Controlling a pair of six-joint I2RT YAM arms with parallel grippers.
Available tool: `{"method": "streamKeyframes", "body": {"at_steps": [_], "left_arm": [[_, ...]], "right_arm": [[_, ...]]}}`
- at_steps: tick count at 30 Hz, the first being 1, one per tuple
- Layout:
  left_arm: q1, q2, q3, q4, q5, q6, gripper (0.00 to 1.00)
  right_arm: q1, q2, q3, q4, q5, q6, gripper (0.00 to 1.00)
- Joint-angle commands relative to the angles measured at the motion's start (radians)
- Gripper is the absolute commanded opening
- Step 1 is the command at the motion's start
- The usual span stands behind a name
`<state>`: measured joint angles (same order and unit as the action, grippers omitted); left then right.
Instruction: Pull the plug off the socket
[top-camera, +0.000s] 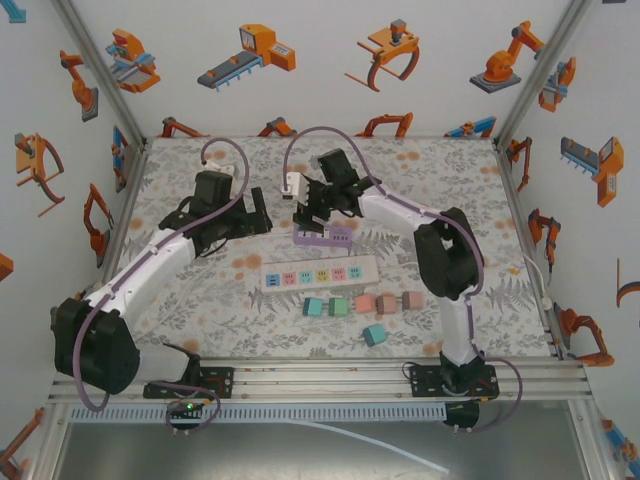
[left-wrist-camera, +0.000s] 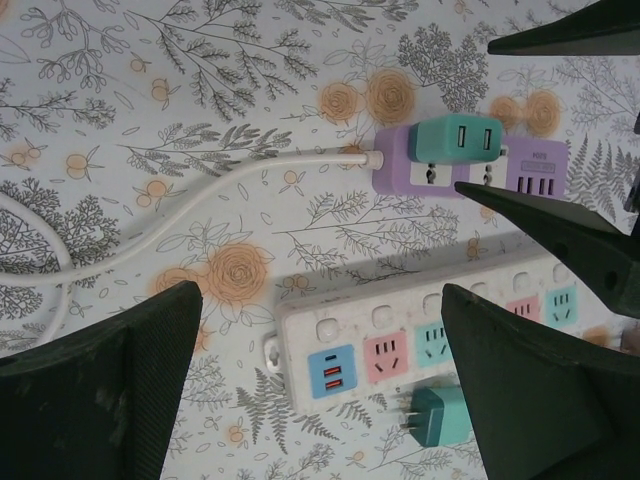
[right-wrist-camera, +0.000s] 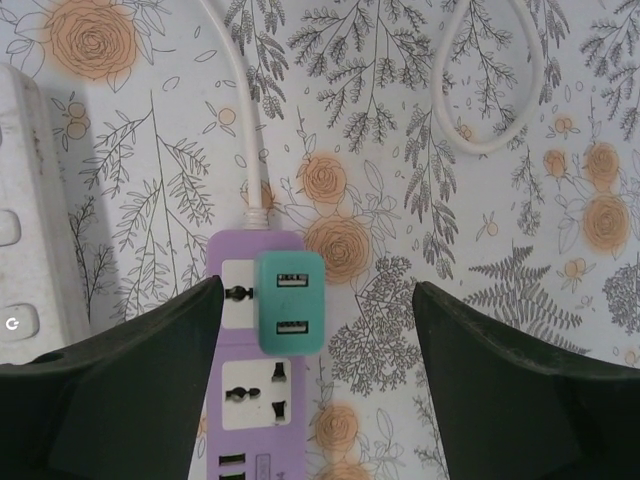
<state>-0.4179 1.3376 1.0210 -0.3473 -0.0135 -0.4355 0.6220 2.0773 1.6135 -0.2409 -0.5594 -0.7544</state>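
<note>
Teal plug (right-wrist-camera: 290, 302), seated in the end socket of the purple power strip (right-wrist-camera: 250, 400), directly below and between the fingers of the right gripper (right-wrist-camera: 318, 295). Spread wide there, pinching nothing, one finger on each flank of the plug, neither touching it, though closer on one side than the other. Held so, by the look of it, to close across the plug's narrow body and draw it straight off its pins.

Same for the left gripper (left-wrist-camera: 320, 300): spread and empty, hovering over the bare floral surface, with the purple strip just ahead of its fingertips. Probably waiting to pin the purple strip down during the pull, since otherwise light enough to rise along with the plug.

Smooth, glossy plastic on the plug: a round-cornered block with two USB slots on its face and little to bite on, so calling for a square squeeze. Purple strip flat and slab-like, with a stiff white cord (right-wrist-camera: 245, 130) curving away beyond the gripper. Dark fingers (left-wrist-camera: 100, 400) with a fine-grained, cloth-like face. Floral printed surface (right-wrist-camera: 480, 180), flat and slick-looking, likely poor at resisting a slide.
</note>
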Motion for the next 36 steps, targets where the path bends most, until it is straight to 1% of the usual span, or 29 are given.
{"method": "streamKeyframes", "body": {"at_steps": [1,7,12,16,20,24,26,29,32,36], "left_arm": [[0.007,0.02,0.014,0.04,0.031,-0.033,0.98],[0.01,0.066,-0.012,0.094,0.043,-0.07,0.98],[0.01,0.126,-0.007,0.132,0.079,-0.109,0.99],[0.01,0.174,-0.006,0.171,0.096,-0.146,0.99],[0.01,0.235,-0.001,0.195,0.132,-0.188,0.87],[0.009,0.292,-0.005,0.233,0.154,-0.23,0.77],[0.009,0.315,-0.002,0.255,0.172,-0.232,0.75],[0.008,0.354,0.017,0.26,0.198,-0.226,0.73],[0.008,0.388,0.03,0.264,0.219,-0.22,0.69],[0.005,0.426,0.036,0.262,0.216,-0.221,0.65]], "right_arm": [[-0.005,0.02,0.044,-0.026,-0.04,-0.022,0.64],[-0.007,0.039,0.054,-0.043,-0.06,-0.023,0.5],[-0.006,0.049,0.051,-0.066,-0.077,-0.023,0.46],[-0.005,0.056,0.046,-0.061,-0.075,-0.025,0.4],[-0.006,0.039,0.037,-0.046,-0.1,-0.019,0.33],[-0.005,0.022,0.03,-0.047,-0.117,-0.014,0.29],[-0.005,0.013,0.027,-0.046,-0.124,-0.014,0.28],[-0.005,0.002,0.027,-0.044,-0.135,-0.006,0.27],[-0.005,-0.006,0.028,-0.034,-0.157,0.014,0.27],[-0.005,-0.012,0.019,-0.004,-0.175,0.039,0.27]]}}
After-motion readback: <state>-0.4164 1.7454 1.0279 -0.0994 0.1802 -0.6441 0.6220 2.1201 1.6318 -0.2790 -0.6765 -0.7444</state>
